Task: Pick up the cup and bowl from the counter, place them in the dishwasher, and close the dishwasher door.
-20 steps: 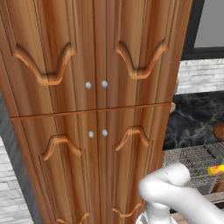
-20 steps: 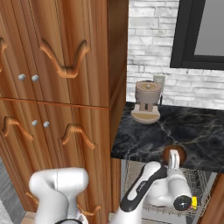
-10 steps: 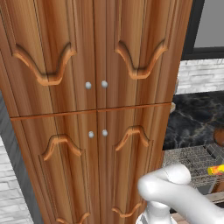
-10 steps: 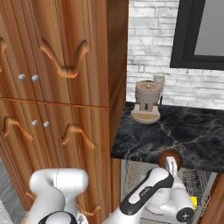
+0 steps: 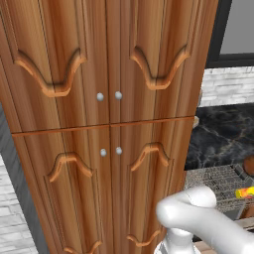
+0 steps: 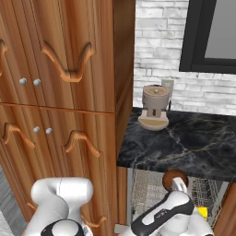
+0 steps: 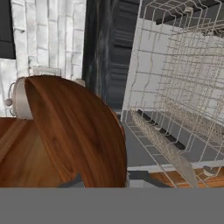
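Nearest in the hand view, the bowl (image 7: 78,135) looms large at 8 o'clock, reddish-brown and stood on edge, its rim running right down to the gripper (image 7: 100,181) at the bottom; the jaws are nearly together and pinch the bowl's rim. Just past it, toward 3 o'clock, the grey wire rack (image 7: 183,100) of the dishwasher (image 7: 144,151) stands open. In the right base view the bowl (image 6: 174,179) sits at 5 o'clock, held above the rack (image 6: 147,193), just below the front edge of the counter (image 6: 184,143). The cup (image 6: 202,212), a bit of bright yellow, lies in the rack at 4 o'clock, partly hidden by the arm. From the left base view the cup (image 5: 244,192) shows yellow and orange-red at 4 o'clock on the rack (image 5: 218,181), the bowl (image 5: 249,166) just above it at the frame's edge. Farther back on the counter, just right of centre in the right base view, a beige coffee grinder (image 6: 155,107) stands against the white brick wall (image 6: 156,41). A tall carved wooden cabinet (image 5: 104,119) rises at 9 o'clock.
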Controlling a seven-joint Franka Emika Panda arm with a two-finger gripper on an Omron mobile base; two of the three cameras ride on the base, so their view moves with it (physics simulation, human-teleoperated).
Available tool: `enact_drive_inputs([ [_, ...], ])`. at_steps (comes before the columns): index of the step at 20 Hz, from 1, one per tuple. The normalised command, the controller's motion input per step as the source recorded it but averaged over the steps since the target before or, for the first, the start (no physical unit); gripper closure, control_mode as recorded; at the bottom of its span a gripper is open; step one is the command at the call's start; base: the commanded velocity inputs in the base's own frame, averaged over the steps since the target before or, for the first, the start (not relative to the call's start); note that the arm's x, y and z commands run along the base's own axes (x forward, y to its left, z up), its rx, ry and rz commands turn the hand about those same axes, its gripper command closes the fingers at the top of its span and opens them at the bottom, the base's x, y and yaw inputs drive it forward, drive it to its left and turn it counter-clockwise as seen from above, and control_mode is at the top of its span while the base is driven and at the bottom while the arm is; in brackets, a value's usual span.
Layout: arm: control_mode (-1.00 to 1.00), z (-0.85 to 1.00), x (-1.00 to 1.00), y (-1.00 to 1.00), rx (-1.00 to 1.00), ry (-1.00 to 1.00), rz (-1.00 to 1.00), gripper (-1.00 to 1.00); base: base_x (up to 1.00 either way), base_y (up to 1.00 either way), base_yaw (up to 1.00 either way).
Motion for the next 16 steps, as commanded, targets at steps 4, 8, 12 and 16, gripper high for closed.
enact_drive_inputs([
  [4, -1.0, -0.35, -0.2, 0.0, 0.0, 0.05, 0.15, 1.0, 0.0, 0.0, 0.0],
  [8, -1.0, -0.34, 0.0, 0.0, -0.02, 0.11, 0.14, 1.0, 0.0, 0.0, 0.0],
  [12, -1.0, -0.03, 0.04, 0.0, -0.03, 0.09, 0.1, 1.0, 0.0, 0.0, 0.0],
  [16, -1.0, -0.23, 0.32, 0.0, -0.02, 0.14, 0.08, 1.0, 0.0, 0.0, 0.0],
])
